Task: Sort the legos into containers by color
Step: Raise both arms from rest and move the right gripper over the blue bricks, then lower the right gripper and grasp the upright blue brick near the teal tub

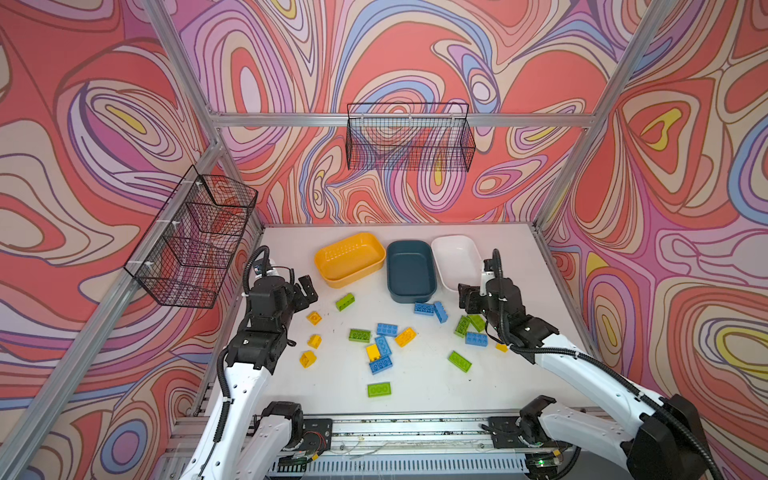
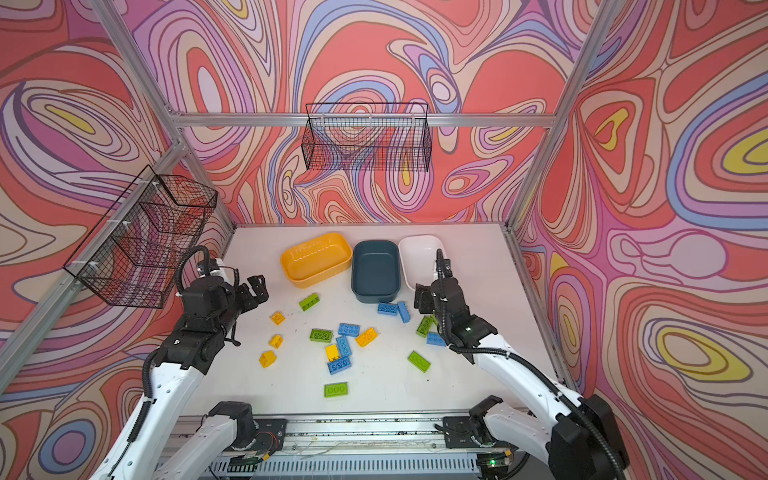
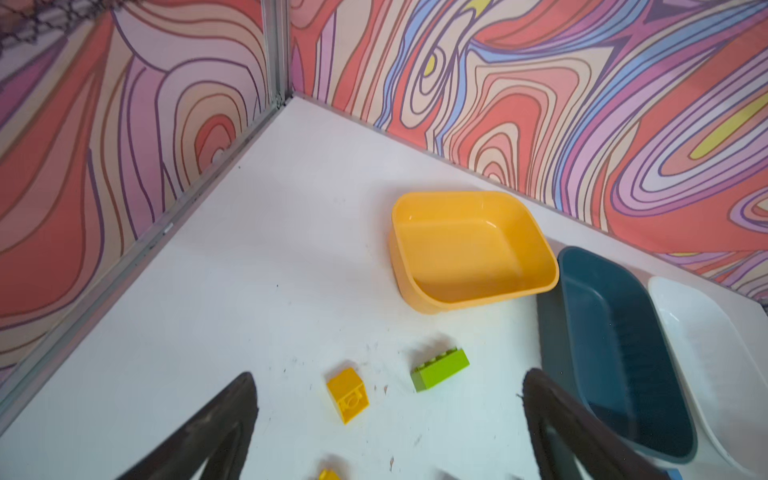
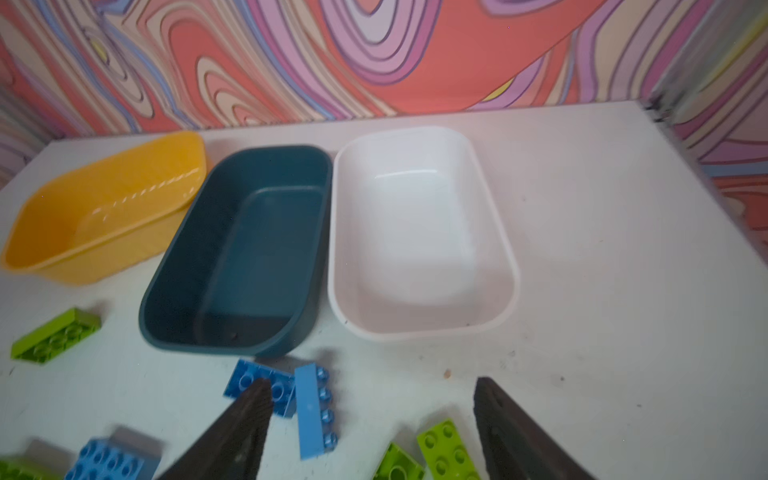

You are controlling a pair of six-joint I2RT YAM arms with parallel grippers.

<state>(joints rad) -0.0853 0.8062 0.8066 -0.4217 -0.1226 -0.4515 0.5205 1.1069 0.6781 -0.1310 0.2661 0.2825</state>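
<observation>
Tubs [image 1: 409, 270] side by side across the back, bricks [image 1: 386, 329] scattered mid-table, bare table [image 1: 436, 395] along the front edge

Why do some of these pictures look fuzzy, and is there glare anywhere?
Right wrist view: smeared throughout, worst at the right-hand wall and frame post, with a bright sheen inside the white tub. Left wrist view: yellow tub crisp, dark fingers soft. Both top views: sharp, evenly lit.

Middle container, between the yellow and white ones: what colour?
The middle container is plain dark teal-blue, clearest in the right wrist view.
</observation>
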